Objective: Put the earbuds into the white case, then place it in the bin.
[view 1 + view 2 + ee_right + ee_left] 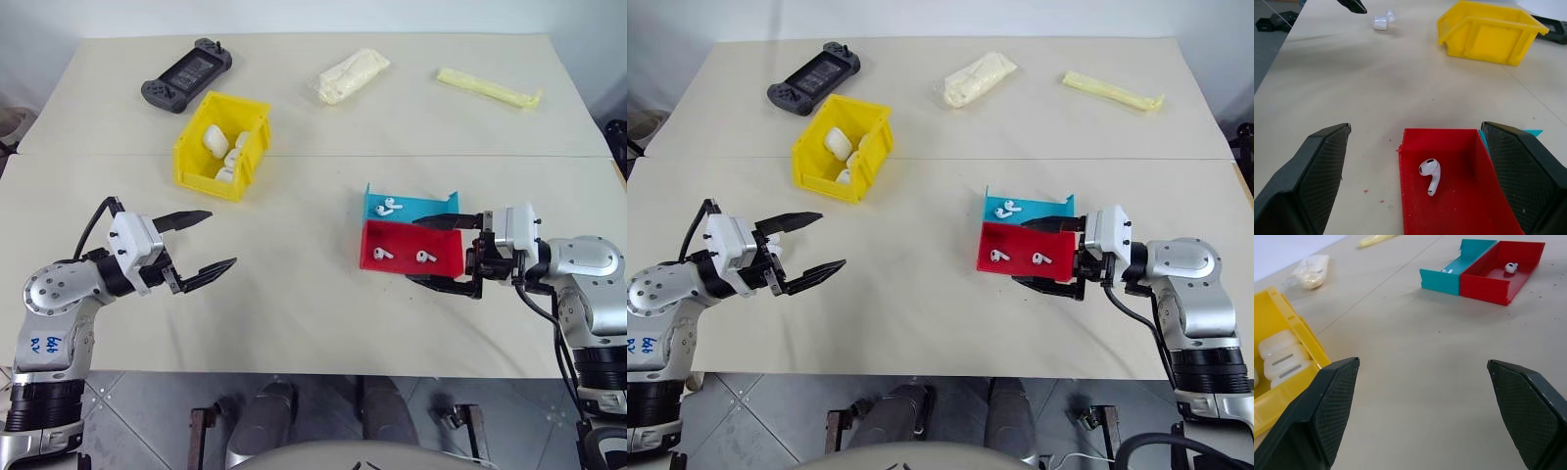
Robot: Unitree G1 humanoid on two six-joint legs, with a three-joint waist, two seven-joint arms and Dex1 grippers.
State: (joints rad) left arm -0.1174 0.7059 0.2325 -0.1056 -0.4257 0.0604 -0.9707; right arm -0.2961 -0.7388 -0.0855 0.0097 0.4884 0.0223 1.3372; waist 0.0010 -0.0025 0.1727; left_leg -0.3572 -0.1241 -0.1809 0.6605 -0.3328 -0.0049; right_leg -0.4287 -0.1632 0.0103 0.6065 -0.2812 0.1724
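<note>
From the head camera, a bright yellow plastic bin (pixel 221 145) holding several glossy white rounded cases (pixel 213 136) sits far on the beige tabletop (pixel 294 255). A shallow red-and-blue tray (pixel 409 243) holds small white earbuds (pixel 382 254). The right wrist view shows one earbud's stem closely. The right hand (pixel 441 252), fingers wide apart, straddles the tray's end; the left hand (pixel 201 246), also spread and empty, hovers near the bin.

Four white earbuds (pixel 390 207) lay in the red-and-blue tray (pixel 446 262). White cases (pixel 214 136), lids closed, sat inside the yellow bin (pixel 190 163) on the bench (pixel 294 274).
</note>
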